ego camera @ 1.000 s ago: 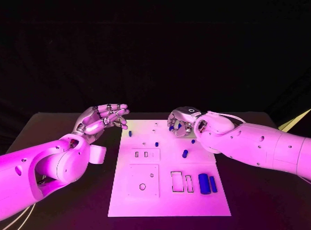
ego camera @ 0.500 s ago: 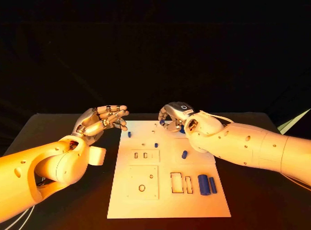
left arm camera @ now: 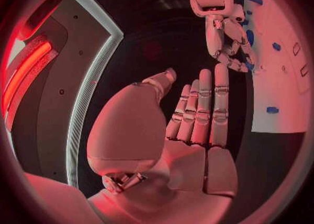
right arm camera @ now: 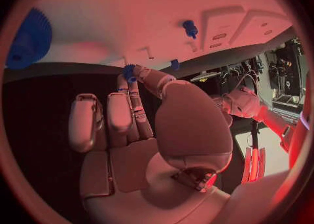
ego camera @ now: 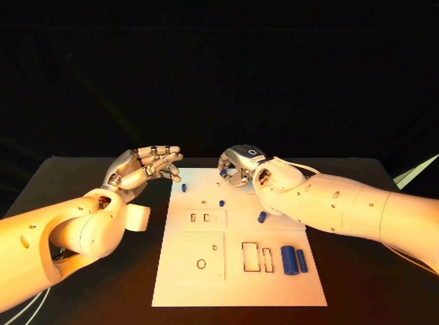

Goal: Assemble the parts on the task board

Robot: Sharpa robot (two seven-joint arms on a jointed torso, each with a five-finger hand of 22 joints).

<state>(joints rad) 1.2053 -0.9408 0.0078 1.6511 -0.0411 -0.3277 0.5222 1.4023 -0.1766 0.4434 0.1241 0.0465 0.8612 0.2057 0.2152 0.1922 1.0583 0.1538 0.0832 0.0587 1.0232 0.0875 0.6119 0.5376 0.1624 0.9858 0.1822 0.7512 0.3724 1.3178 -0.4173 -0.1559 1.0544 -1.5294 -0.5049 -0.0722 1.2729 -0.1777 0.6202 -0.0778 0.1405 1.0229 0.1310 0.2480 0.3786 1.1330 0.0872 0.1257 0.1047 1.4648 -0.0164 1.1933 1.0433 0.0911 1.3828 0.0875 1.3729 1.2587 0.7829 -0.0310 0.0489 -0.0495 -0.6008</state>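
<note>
The white task board lies in the middle of the black table. My right hand hovers over the board's far edge, and it pinches a small blue toothed part between thumb and fingertip. My left hand hangs just left of the board's far corner with bent fingers and holds nothing. Small blue pegs stand on the board: one near the left hand, another in the middle, a third further right. Two blue cylinders lie side by side near the right edge. A large blue gear shows in the right wrist view.
The board has two small slots, a square plate with a hole and rectangular recesses. Black table surrounds the board on both sides. The left wrist view shows my right hand above the board.
My right hand has moved left and toward the far edge of the board, carrying the small blue part. The left hand has stayed in place.
</note>
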